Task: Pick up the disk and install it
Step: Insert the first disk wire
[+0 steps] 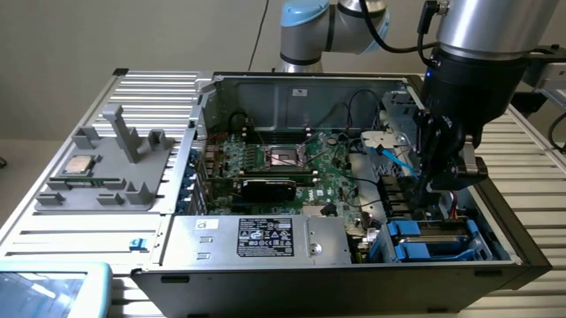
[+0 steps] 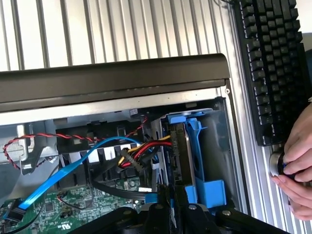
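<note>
In the wrist view the disk (image 2: 179, 146) stands on edge in the drive bay at the case's corner, a dark slab between blue plastic rails (image 2: 195, 146). My gripper (image 2: 171, 202) is nearly shut above its near end, not on it. In the exterior view my gripper (image 1: 431, 189) reaches down into the drive bay (image 1: 478, 228) at the case's front, on the exterior view's right, just above the blue carriers (image 1: 433, 238). The disk shows in front of my fingers there.
Red, yellow and blue cables (image 2: 131, 156) run close beside the bay. A person's hand (image 2: 298, 165) rests by a keyboard (image 2: 273, 63) outside the case. Motherboard (image 1: 283, 165), the silver box with a black label (image 1: 265, 238), and a grey fixture holding a small chip (image 1: 79, 164) lie toward the exterior view's left.
</note>
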Tool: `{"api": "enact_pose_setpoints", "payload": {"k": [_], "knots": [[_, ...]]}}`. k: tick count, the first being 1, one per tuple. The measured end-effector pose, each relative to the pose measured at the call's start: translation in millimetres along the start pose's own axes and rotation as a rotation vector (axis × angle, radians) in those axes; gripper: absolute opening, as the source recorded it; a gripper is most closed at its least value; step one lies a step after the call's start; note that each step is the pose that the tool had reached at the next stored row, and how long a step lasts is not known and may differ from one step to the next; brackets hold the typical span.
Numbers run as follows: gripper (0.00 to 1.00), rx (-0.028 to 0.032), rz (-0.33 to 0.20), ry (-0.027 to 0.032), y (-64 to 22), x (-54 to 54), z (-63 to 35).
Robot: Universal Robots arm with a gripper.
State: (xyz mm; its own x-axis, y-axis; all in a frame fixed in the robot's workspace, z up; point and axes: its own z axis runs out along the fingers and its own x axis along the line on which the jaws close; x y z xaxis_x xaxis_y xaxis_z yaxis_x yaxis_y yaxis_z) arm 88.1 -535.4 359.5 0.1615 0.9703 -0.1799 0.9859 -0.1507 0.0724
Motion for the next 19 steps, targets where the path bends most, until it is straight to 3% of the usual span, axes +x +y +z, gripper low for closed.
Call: {"api": "enact_pose_setpoints", "payload": {"k": [2, 3, 5, 6, 10, 11, 14, 17, 19], "knots": [[0.16, 0.0154, -0.003, -0.0017, 1.7, 0.2, 0.1], [0.16, 0.0237, -0.004, 0.0001, 2.7, 0.4, 0.2], [0.16, 0.0341, -0.006, 0.0125, 3.9, 0.5, 0.2], [0.16, 0.0356, -0.006, 0.015, 3.9, 0.5, 0.2], [0.16, 0.0366, -0.006, 0.0151, 4.6, 0.6, 0.3], [0.16, 0.041, -0.007, 0.0147, 6.2, 0.7, 0.4], [0.16, 0.061, -0.01, 0.0141, 10.8, 0.6, 0.8], [0.16, 0.0879, -0.015, 0.0122, 16.0, 0.5, 1.1], [0.16, 0.1009, -0.017, 0.0112, 20.0, -0.3, 1.6]]}}
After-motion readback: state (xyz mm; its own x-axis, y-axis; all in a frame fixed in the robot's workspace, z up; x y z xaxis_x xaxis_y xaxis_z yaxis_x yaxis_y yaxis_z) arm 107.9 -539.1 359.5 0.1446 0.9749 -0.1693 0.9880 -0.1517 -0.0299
